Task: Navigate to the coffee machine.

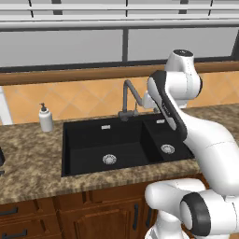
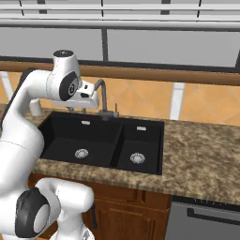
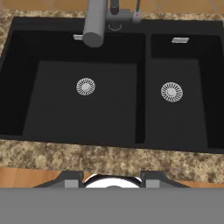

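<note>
Black double-basin sink (image 1: 93,140) set in speckled brown granite desk (image 1: 28,158); sink centre of left base view, larger basin on the left, smaller on the right; round silver drain (image 1: 109,159) in large basin, second silver drain (image 1: 167,149) in small basin; dark grey gooseneck faucet (image 1: 128,95) at 12 o'clock of the sink, behind the large basin, spout over the large basin in hand view; white pump soap bottle (image 1: 45,119) on the desk at 9 o'clock of the sink, near its back left corner, upright; orange tiled backsplash (image 1: 84,95) behind, wood trim and grey window panels above; brown wooden cabinets (image 1: 70,214) under the desk; grey appliance front with dark handle (image 2: 206,218) at 5 o'clock in right base view, below the desk right of the sink; white arm folded up in front of the faucet, claw (image 3: 113,177) at 6 o'clock of hand view, looking down on the sink, tips barely visible, cannot tell if apart or together; coffee machine cannot be made out in these views.
</note>
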